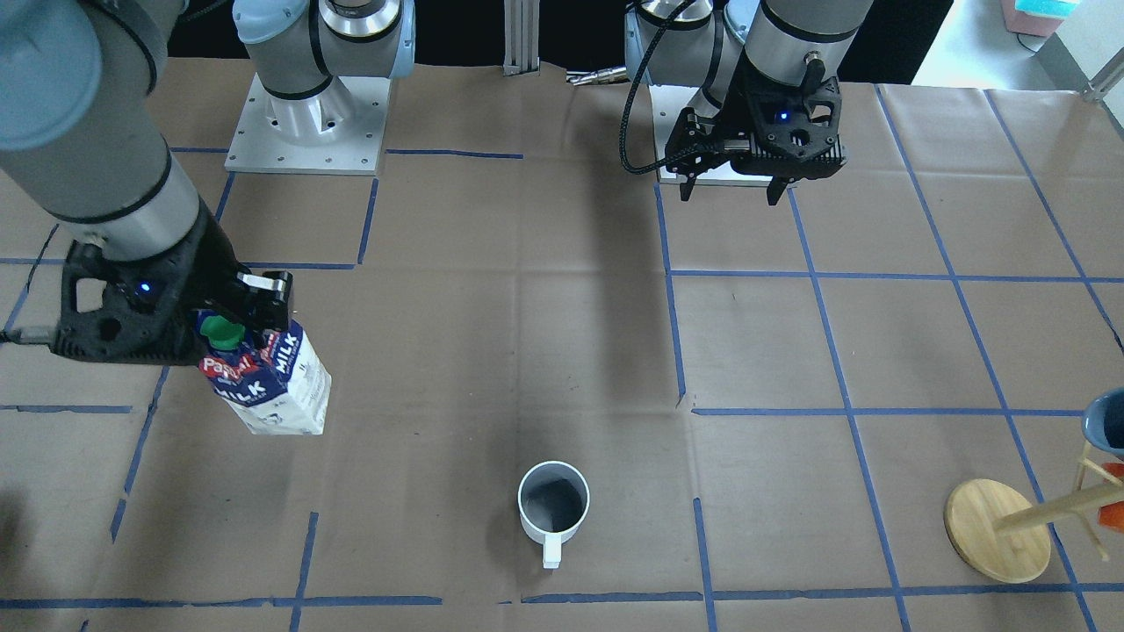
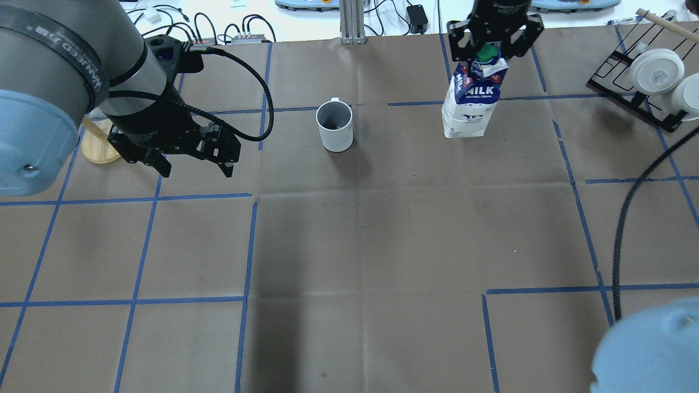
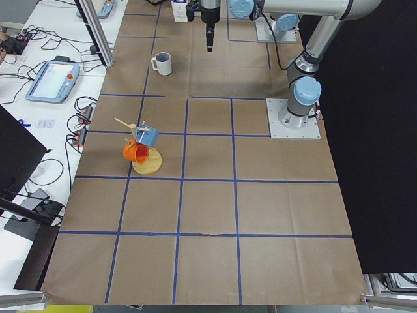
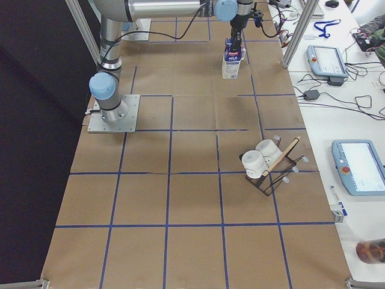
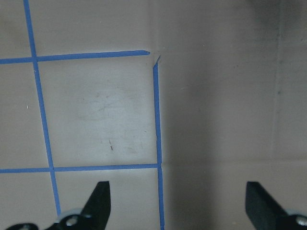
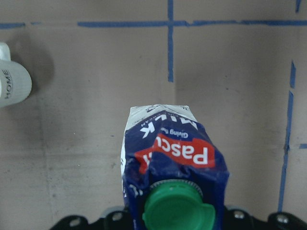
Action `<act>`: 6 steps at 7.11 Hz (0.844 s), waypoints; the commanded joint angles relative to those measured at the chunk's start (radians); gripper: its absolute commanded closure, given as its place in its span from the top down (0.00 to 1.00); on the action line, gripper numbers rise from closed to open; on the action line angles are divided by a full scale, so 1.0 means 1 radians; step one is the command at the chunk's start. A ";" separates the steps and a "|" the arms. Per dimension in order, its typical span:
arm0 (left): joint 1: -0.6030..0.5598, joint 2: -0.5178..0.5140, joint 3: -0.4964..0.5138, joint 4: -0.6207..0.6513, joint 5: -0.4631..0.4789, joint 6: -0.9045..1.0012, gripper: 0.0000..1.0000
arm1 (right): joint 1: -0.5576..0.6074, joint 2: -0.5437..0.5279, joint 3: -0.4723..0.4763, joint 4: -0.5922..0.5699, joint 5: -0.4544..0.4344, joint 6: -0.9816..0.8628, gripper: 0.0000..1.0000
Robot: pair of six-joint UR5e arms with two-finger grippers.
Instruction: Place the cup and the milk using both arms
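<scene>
Brown paper marked with a grid of blue tape covers the table [image 2: 349, 245]. The dark-blue and white gable-top milk carton [image 1: 272, 386] hangs upright over the robot's right side of the table. Its base is clear of the paper. The right arm's black two-finger gripper [image 1: 241, 320] is clamped on the carton's top, one finger on each side just below the round green screw cap [image 6: 175, 208]. The carton carries a red logo reading "Pascual" and the word "MILK" in white capitals on the blue. A smaller white line under it is too fine to read.

The white ceramic mug with a dark grey inside [image 2: 335, 126] stands upright near the middle of the far side of the table, well apart from the carton. Its squarish handle points away from the robot. In the right wrist view its white wall shows at the left edge, with "HOME" printed on it in grey.

The left arm's black gripper [image 2: 196, 169] hangs above bare paper on the robot's left of the mug, jaws apart and holding nothing. Its wrist view shows only paper and tape lines between the fingers [image 5: 98, 203].

A wooden mug tree with a round base [image 1: 997, 531] holds a blue and an orange mug at the left end. A black wire rack with two white cups [image 4: 267, 165] sits at the right end.
</scene>
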 commanded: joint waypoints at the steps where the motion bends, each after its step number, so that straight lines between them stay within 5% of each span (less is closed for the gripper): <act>1: 0.000 0.002 0.000 0.000 0.000 0.002 1.00 | 0.085 0.187 -0.207 0.008 0.014 0.057 0.46; 6: 0.002 0.002 0.000 0.000 0.000 0.002 1.00 | 0.169 0.341 -0.307 0.009 0.019 0.175 0.46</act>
